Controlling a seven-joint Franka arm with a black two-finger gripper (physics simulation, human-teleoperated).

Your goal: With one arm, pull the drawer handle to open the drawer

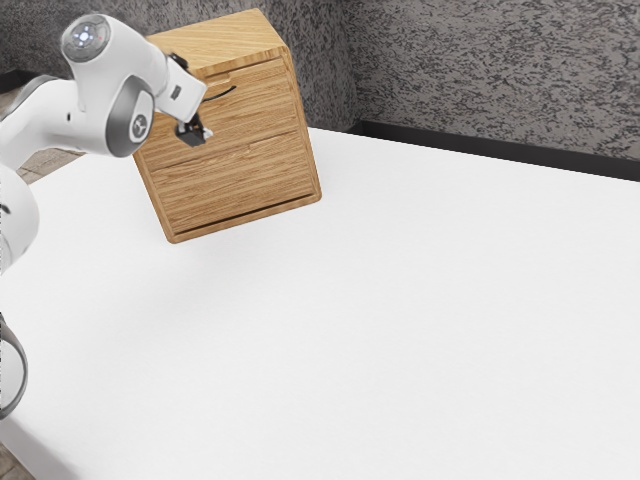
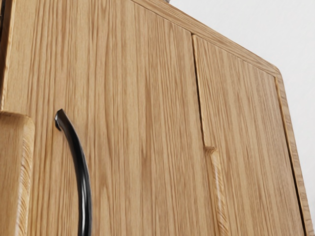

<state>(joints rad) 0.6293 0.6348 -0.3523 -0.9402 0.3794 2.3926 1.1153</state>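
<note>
Wooden cabinet (image 1: 235, 140) stands on the white desk (image 1: 400, 320), toward the far corner at the exterior view's upper left, turned at an angle to the desk edge, close to the dark rough wall (image 1: 480, 60).

Arm (image 1: 100, 90) comes in from the exterior view's left, with the hand held up against the cabinet's front face.

Fingers (image 1: 193, 135) are a small black shape in front of the top drawer (image 1: 250, 100), near its edge at the exterior view's left. I cannot tell how far apart they stand or whether they have hold of anything.

Drawer handle (image 1: 226, 92) is a thin black curved bar on the top drawer's front, partly covered by the hand in the exterior view; the part I can see lies just up and to the exterior view's right of the fingers.

Wrist view looks along the cabinet front at close range. The handle (image 2: 78, 167) arcs out from the wood grain, one end fixed to the drawer front (image 2: 138, 123). Beside it is the lower panel (image 2: 246, 147), with a raised wooden lip (image 2: 216, 187) on its edge. The two fronts look level with each other, with a narrow seam between them; the top drawer looks shut.
</note>
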